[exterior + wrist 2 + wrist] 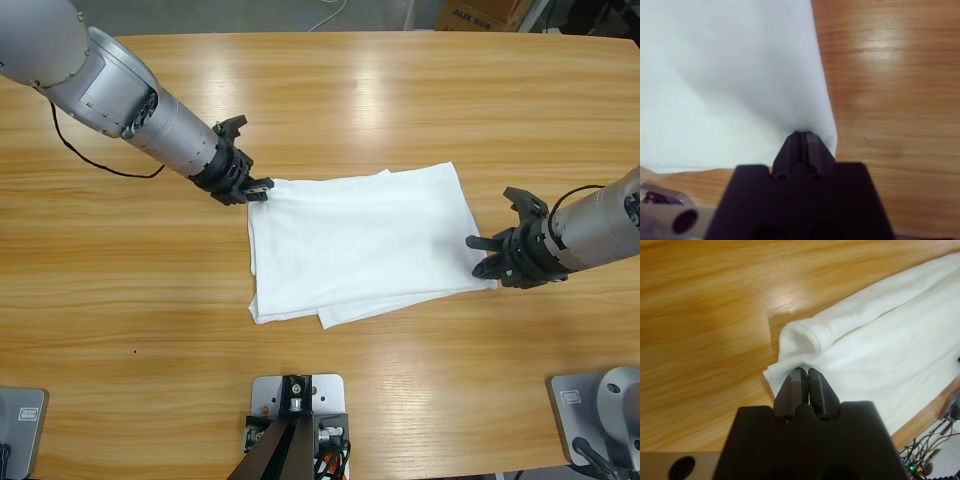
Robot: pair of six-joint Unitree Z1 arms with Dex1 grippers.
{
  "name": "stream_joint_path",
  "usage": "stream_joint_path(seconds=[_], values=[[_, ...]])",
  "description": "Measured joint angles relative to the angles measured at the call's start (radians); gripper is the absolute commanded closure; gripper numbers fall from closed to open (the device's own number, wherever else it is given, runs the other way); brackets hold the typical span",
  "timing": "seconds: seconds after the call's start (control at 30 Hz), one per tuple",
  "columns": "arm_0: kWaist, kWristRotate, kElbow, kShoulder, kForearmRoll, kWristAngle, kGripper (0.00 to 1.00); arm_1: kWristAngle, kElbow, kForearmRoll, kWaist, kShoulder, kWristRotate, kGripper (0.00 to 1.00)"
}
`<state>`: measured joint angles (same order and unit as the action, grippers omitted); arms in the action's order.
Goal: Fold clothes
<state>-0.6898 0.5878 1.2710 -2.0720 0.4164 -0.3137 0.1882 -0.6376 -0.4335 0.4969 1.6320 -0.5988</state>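
White T-shirt (pixel 365 243) lies folded into a rough rectangle near the middle of the wooden worktop (pixel 400 90), a bit right of centre. Layers are stacked: at the near edge a lower layer pokes out below the top one, and a small step shows along the far edge too. No lettering or label visible from any view.

Left gripper (pixel 253 189) comes in from the upper-left corner of the high view, silver arm angled down, w/ a black cable trailing on the wood behind it. It sits right at the shirt's far-left corner. In the left wrist view the fingers (pixel 790 392) are pressed together, tips at the cloth (pixel 880 355), just under a rolled, hemmed bit of fabric that bulges up in front of them. Looks like just resting on that corner, fingers narrow, cloth bunched against the tips.

Right gripper (pixel 493 258) comes in from the right edge, low to the worktop, at the shirt's near-right corner. Right wrist view: fingers (pixel 812 150) closed tight, tips at the white fabric (pixel 725 80), which spreads away flat and smooth ahead of them; bare wood (pixel 890 90) to the side. Fingers narrow here too, holding the shirt's edge.

So both arms are on opposite corners, diagonal across the garment, shirt otherwise flat on the wood. Cardboard box (pixel 480 14) in the background past the far edge.
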Motion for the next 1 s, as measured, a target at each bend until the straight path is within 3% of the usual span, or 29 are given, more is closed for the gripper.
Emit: stream_joint_path(seconds=[0.4,0.67,1.0], values=[[-0.015,0.0,0.079,-0.049,0.047,0.017,1.0,-0.056,-0.06,-0.122,0.019,0.026,-0.051,1.0],[-0.02,-0.005,0.118,-0.043,0.172,0.157,1.0,-0.057,-0.063,-0.127,0.02,0.029,-0.051,1.0],[-0.099,-0.032,0.164,0.16,0.176,0.128,1.0,-0.057,-0.064,-0.127,0.024,0.029,-0.05,1.0]])
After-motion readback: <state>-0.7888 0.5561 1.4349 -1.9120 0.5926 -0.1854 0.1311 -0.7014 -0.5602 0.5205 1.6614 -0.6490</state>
